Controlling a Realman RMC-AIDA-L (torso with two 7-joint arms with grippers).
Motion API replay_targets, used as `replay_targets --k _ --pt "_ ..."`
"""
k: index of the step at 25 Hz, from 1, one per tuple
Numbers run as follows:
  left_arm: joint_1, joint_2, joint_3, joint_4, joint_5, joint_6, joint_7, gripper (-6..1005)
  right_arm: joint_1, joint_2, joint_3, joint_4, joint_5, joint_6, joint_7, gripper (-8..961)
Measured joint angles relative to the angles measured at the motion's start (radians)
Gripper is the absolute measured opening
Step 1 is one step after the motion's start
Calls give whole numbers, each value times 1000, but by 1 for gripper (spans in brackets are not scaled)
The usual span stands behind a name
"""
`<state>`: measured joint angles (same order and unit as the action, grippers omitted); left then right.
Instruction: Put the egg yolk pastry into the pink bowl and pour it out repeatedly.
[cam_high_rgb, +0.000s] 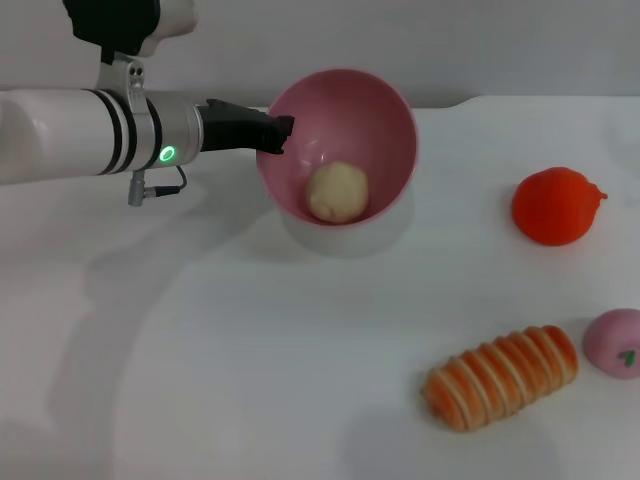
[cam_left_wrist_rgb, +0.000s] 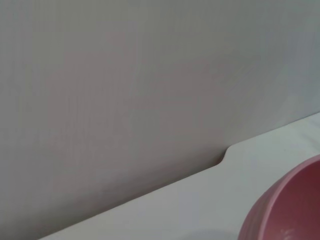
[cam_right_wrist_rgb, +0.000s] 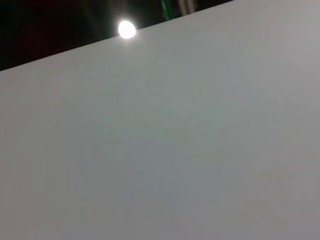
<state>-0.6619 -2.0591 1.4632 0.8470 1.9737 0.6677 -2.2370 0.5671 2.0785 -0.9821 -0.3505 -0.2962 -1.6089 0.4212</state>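
The pink bowl (cam_high_rgb: 345, 120) is lifted off the table and tilted, its opening facing forward and toward the camera. Inside it, low against the near wall, rests the pale beige egg yolk pastry (cam_high_rgb: 337, 191). My left gripper (cam_high_rgb: 277, 133) reaches in from the left and is shut on the bowl's left rim. The bowl's shadow falls on the table just under it. In the left wrist view only a curved piece of the pink bowl (cam_left_wrist_rgb: 290, 210) shows at the corner. My right gripper is out of view.
On the white table (cam_high_rgb: 250, 350) lie an orange-red round fruit (cam_high_rgb: 555, 205) at the right, a striped orange-and-cream bread roll (cam_high_rgb: 503, 376) at the front right, and a pink bun with a green mark (cam_high_rgb: 615, 342) at the right edge.
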Motion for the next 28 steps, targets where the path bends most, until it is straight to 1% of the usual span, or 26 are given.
replay_targets --k 11,28 --pt "5 1 1 -5 -4 -38 16 107 21 0 -6 29 16 3 3 711" --pt "5 -1 3 -13 -3 -54 16 109 23 0 -6 38 20 1 4 711"
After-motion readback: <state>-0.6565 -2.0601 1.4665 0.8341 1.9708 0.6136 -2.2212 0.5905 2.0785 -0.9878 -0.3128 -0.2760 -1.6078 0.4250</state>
